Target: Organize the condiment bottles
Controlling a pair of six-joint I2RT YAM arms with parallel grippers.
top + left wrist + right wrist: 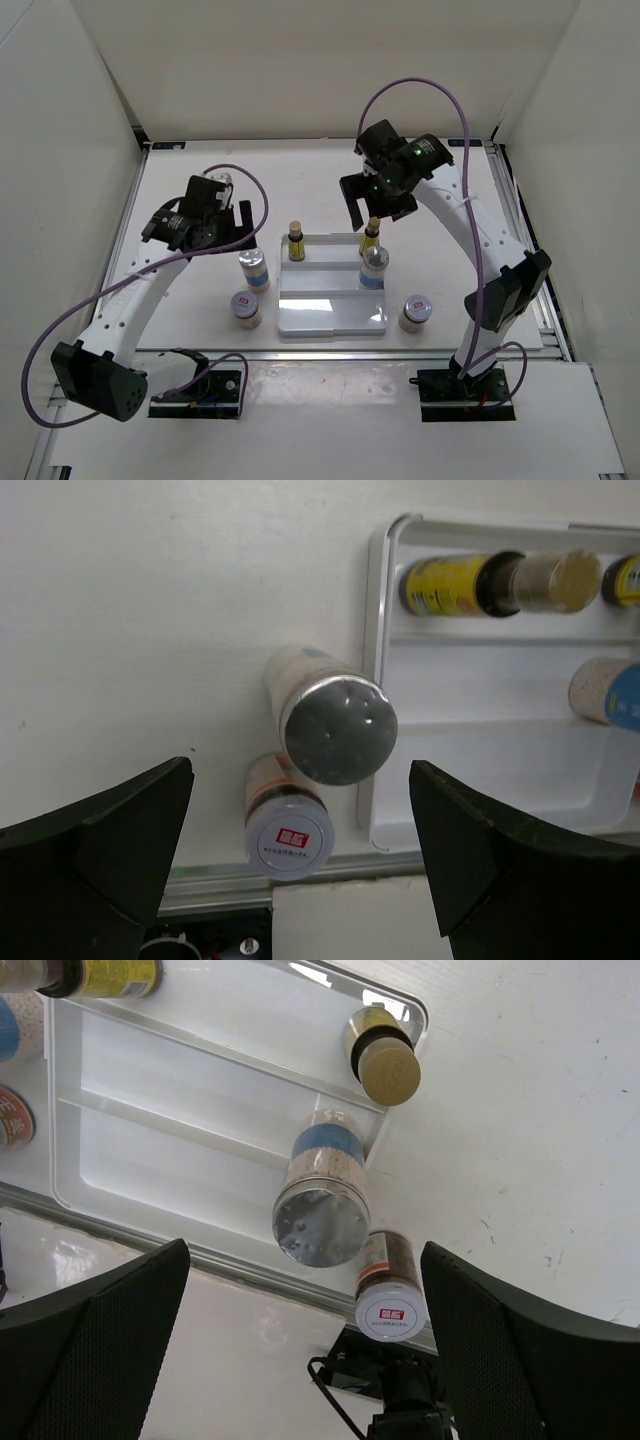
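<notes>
White table holds the tray, and I count three bottles in it: left amber, right amber, right blue. Left blue, left jar and right jar wait outside on the table. Both jaws gape wide, empty. Half done, I judge.

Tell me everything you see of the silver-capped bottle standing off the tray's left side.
The silver-capped bottle is a wide clear cylinder, pale grainy contents, blue label band, flat dull metal-looking lid with small dimples. It stands upright on the table just outside the white tray's left wall, next to the short red-logo jar; whether it touches either is unclear.
</notes>
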